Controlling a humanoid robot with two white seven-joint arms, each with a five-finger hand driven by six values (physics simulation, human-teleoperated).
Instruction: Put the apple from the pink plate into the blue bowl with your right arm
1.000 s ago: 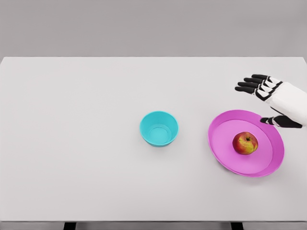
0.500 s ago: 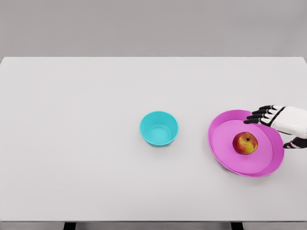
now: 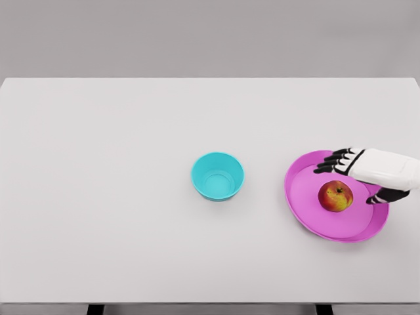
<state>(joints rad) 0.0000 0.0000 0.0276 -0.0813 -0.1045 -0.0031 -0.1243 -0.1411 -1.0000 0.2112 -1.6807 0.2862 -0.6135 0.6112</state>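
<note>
Round red-and-yellow apple (image 3: 335, 196) resting slightly right of centre on the shallow pink plate (image 3: 308, 210), untouched. The white right hand with black fingers (image 3: 359, 169) hovers just behind and right of it, fingers spread and holding nothing (thumb apart, toward the near side). A good grasp would probably centre the palm over the fruit before closing. The small empty blue bowl (image 3: 217, 176) stands well apart to the left on the white table (image 3: 105, 197).

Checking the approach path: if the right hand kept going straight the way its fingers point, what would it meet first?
The right hand points left across the pink plate, fingers just behind the apple. It would likely pass the apple; height is unclear.
</note>
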